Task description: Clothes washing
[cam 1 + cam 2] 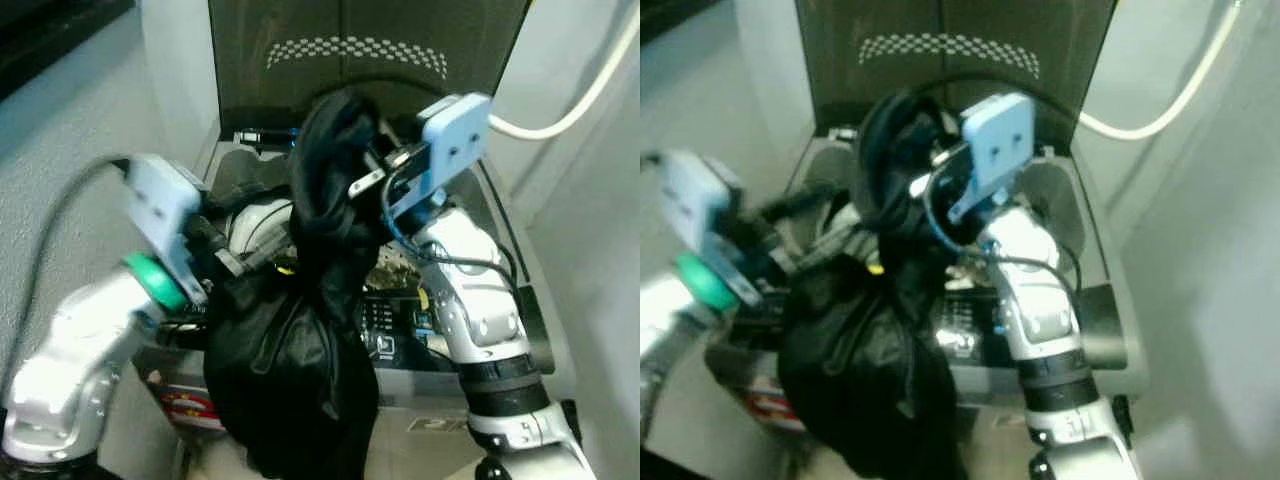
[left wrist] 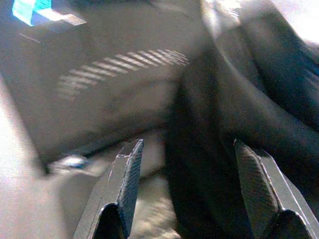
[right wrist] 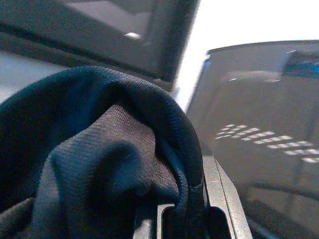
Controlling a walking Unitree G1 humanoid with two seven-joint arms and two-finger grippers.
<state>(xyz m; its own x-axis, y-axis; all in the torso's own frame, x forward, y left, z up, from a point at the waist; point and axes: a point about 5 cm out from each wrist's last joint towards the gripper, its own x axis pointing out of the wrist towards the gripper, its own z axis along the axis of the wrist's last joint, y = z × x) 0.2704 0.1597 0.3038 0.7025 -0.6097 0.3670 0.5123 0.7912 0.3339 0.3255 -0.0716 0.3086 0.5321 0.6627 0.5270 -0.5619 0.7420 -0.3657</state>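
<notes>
The black, soft, bunched cloth garment (image 1: 300,330) is hanging over the front rim of the top-loading washing machine (image 1: 500,260), its top bunch lifted above the open tub, its bulk sagging down in front of the control panel (image 1: 385,320). The right hand (image 1: 375,165) is gripping that top bunch; in the right wrist view the fabric (image 3: 99,164) is folding over the hand, fingers clamped on it. The left hand (image 2: 187,194) is standing w/ fingers (image 2: 127,184) apart, next to the garment but not pinching it.

Handling, as a guess: light, limp, no stiffness, prob. a bit slick; it'll be drooping and swinging wherever it's not held. Best hold looks like a thick fold near the top, plus a 2nd grab lower on the sagging bulk so the tail isn't dragging on the rim.

Room: the dark raised lid w/ a dotted stripe (image 1: 360,50) is standing right behind the tub, limiting lift at the back. A white hose (image 1: 590,90) is running near the right wall. Walls are close on both sides, so the arms are working in a tight slot; the way down into the tub looks open.
</notes>
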